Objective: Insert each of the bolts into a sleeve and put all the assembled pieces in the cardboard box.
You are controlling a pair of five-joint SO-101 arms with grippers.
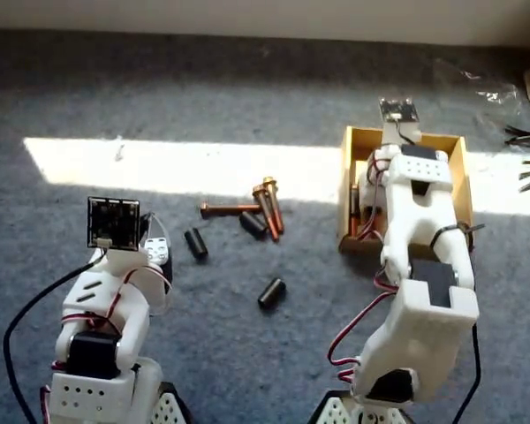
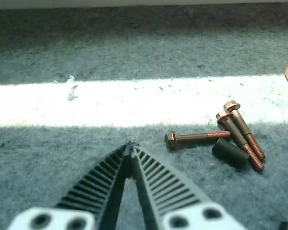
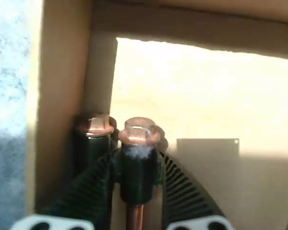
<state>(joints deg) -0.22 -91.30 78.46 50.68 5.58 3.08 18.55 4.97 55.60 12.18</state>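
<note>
**CAMERA POSITIONS: THREE VIEWS**

High: fixed above, on the arms' base side, looking down and forward over the carpet [image 1: 88, 88]. Far off, taking in the whole workspace from arm bases to the box [image 1: 352, 146].

Left wrist: mounted low behind the left gripper [image 2: 130, 146], facing forward along its pressed-together fingers, near the carpet. Shared with high: loose bolts [image 2: 236, 134], one sleeve [image 2: 229, 152], sunlit strip [image 2: 110, 100].

Right wrist: behind the right gripper [image 3: 138, 160], very close, facing into a box corner past the clamped piece [image 3: 139, 134]. Shared with high: box interior.
</note>
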